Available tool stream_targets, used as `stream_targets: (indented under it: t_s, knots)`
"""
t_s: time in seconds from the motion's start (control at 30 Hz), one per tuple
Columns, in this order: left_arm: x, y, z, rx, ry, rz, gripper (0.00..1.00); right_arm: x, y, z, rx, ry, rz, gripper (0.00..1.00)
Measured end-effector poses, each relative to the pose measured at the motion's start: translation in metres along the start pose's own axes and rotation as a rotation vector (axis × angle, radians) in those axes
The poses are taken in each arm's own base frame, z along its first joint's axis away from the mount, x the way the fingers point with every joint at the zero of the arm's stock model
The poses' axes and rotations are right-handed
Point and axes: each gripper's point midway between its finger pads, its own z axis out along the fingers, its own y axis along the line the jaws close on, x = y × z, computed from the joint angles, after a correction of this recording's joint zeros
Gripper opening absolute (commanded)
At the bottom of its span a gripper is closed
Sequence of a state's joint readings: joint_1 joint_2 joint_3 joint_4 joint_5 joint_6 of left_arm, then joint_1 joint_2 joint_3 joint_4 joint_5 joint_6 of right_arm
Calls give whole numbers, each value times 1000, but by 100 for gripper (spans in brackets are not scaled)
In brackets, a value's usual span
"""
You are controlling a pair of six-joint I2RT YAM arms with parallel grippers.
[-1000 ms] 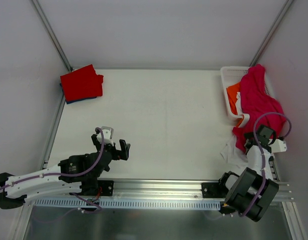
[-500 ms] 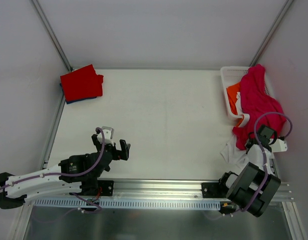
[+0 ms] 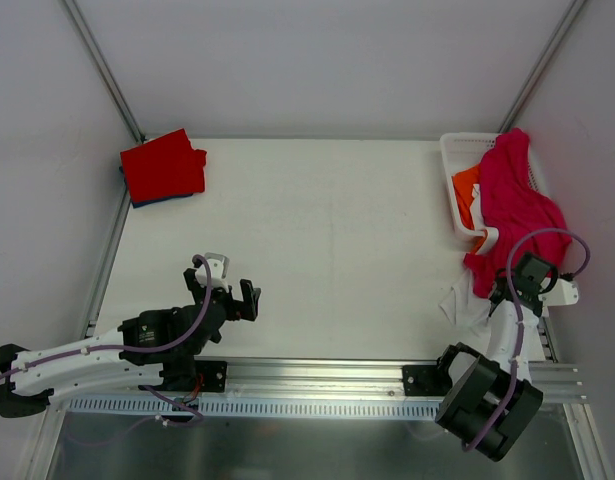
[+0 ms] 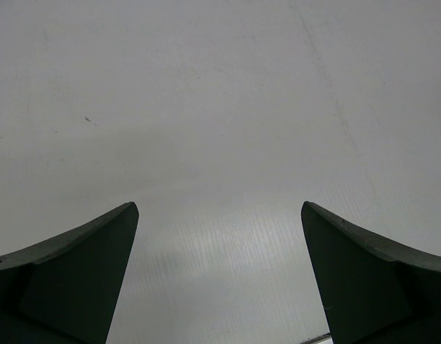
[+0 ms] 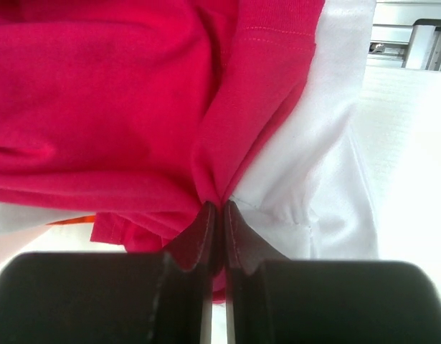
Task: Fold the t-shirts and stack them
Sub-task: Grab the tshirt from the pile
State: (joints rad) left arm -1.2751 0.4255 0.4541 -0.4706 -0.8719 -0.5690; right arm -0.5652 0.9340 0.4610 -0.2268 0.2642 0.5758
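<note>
From above, the large crimson-pink cloth t-shirt (image 3: 512, 205) spills from the white plastic lattice basket (image 3: 449, 160) at the table's (image 3: 327, 220) far right onto a crumpled white t-shirt (image 3: 465, 305), and the right tool (image 3: 503, 290) meets its near edge. In the left wrist view, the left tool (image 4: 220, 279) hangs over the table with its fingers wide apart. The right wrist view shows the right tool's fingers pressed together, clamped on a fold of the crimson cloth beside the white one.

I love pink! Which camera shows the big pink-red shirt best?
Right wrist view: the crimson-pink cloth t-shirt is close up, a fold pinched in the right fingers. The top view shows it small, draped over the white plastic lattice basket. The left wrist view shows none.
</note>
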Motion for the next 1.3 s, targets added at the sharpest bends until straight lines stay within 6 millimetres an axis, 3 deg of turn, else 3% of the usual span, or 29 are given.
stream_targets:
  t_s: [0.37, 0.4, 0.57, 0.7, 0.8, 0.9, 1.1, 1.17, 1.3]
  knots:
    - [-6, 0, -3, 15, -21, -31, 99, -2, 2, -15, -26, 9, 4, 2]
    - [-6, 0, -3, 16, -22, -33, 99, -2, 3, -16, -31, 8, 5, 9]
    - [-8, 1, -4, 21, -29, -43, 99, -1, 3, -19, -38, 13, 3, 11]
    - [-9, 1, -5, 24, -33, -48, 99, 2, 2, -19, -36, 25, -6, 21]
    - [-10, 1, -5, 27, -36, -53, 99, 2, 2, -20, -40, 30, -11, 22]
    - [-10, 1, -6, 28, -38, -56, 99, 4, 3, -20, -48, 37, -15, 32]
    - [-10, 1, -6, 29, -38, -57, 99, 6, 5, -21, -59, 48, -17, 34]
    - [-10, 1, -6, 28, -38, -57, 99, 6, 5, -21, -61, 51, -22, 26]
    - [-10, 1, -6, 29, -38, -57, 99, 6, 6, -21, -64, 53, -25, 25]
